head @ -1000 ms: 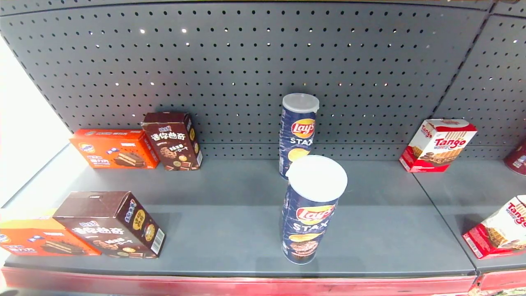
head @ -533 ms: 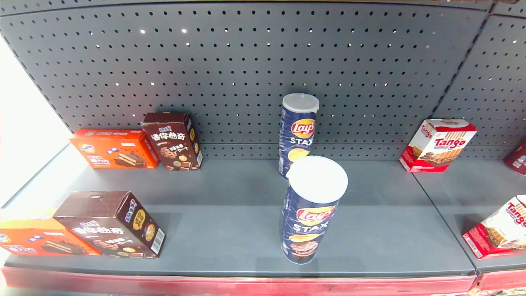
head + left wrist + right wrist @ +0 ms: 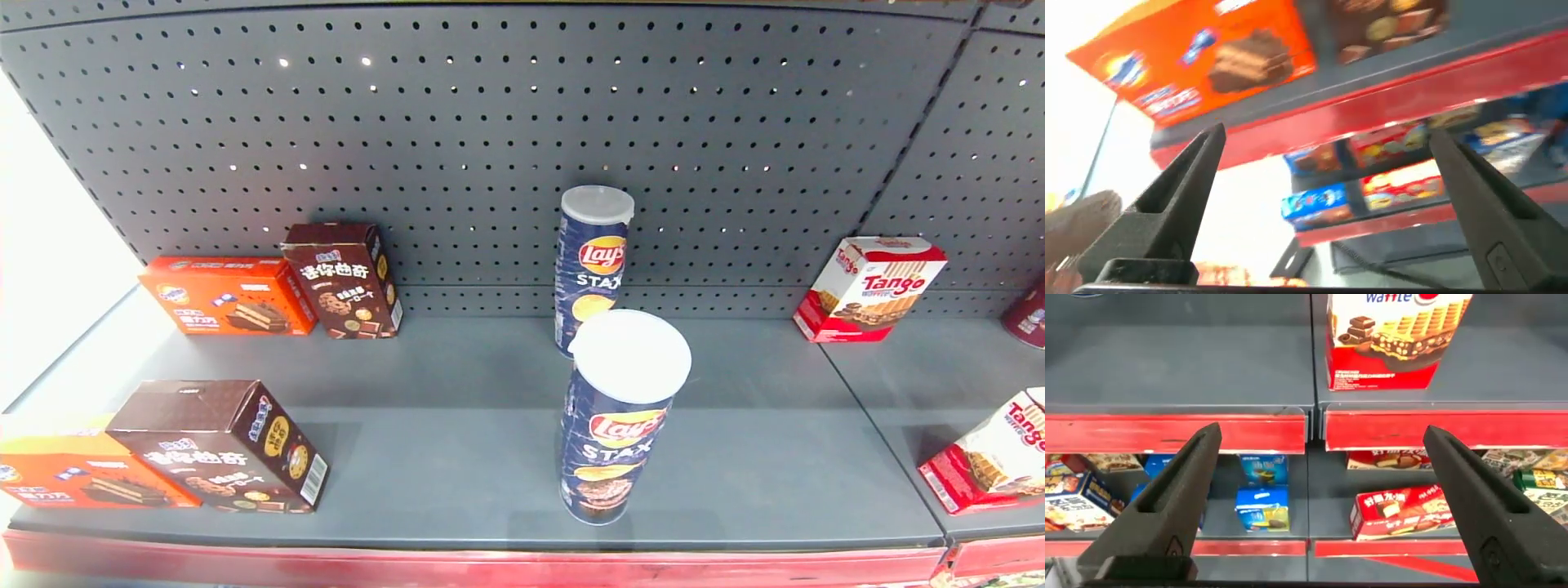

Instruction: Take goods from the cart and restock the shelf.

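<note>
Two chip cans are found upright on the shelf (image 3: 457, 457): the front can (image 3: 618, 416) near the red edge, the rear can (image 3: 593, 269) behind it, close to the pegboard; boxed goods are ranged at either side. The left gripper (image 3: 1327, 135) is seen spread wide and empty, facing the shelf front near the orange box (image 3: 1208, 61); the right gripper (image 3: 1321, 431) is likewise parted and empty, facing the wafer box (image 3: 1396, 339). A placement is judged complete; a fresh item from the cart is called for next, with the bare middle stretch to be filled.
</note>
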You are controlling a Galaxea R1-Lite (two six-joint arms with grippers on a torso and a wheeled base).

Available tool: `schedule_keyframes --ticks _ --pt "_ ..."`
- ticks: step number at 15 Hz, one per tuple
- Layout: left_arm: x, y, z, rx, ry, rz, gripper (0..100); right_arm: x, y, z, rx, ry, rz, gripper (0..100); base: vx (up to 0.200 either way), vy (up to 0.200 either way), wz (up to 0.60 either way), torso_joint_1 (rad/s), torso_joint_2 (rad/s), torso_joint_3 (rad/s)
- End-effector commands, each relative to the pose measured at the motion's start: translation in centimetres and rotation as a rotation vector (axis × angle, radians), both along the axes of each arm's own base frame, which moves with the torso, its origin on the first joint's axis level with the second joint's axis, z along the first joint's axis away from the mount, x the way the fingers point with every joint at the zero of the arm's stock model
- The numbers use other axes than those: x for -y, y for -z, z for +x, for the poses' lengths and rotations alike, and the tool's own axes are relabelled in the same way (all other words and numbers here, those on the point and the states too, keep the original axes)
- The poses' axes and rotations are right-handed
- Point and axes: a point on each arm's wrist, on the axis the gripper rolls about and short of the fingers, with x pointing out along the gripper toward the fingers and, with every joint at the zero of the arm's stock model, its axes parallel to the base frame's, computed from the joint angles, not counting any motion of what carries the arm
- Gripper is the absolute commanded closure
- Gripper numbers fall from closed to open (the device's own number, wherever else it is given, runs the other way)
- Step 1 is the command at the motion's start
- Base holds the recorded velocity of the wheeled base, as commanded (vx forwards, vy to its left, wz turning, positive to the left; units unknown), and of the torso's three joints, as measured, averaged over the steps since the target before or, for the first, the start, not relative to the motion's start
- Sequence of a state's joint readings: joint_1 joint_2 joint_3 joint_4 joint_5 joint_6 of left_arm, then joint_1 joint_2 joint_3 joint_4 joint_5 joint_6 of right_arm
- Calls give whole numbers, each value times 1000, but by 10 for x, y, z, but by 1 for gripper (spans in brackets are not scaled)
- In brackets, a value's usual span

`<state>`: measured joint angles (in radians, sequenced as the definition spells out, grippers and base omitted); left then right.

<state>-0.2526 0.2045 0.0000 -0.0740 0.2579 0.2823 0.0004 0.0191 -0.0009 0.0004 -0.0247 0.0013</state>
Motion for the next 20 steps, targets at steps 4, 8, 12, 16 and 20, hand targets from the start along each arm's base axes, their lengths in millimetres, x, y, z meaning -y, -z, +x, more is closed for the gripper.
schedule_keyframes --ticks 4,8,12,16,20 --pt "4 4 -12 117 -204 -140 0 0 0 0 6 0 -1 0 0 0 0 0 0 0" --pt "9 4 -20 114 82 -247 0 0 0 0 6 0 -1 0 0 0 0 0 0 0" --pt "9 4 -21 116 78 -346 0 0 0 0 6 0 -1 0 0 0 0 0 0 0" --pt "4 5 -20 157 -158 -286 0 0 0 0 6 0 -1 0 0 0 0 0 0 0" --pt "10 8 -20 105 125 -230 0 0 0 0 6 0 -1 0 0 0 0 0 0 0"
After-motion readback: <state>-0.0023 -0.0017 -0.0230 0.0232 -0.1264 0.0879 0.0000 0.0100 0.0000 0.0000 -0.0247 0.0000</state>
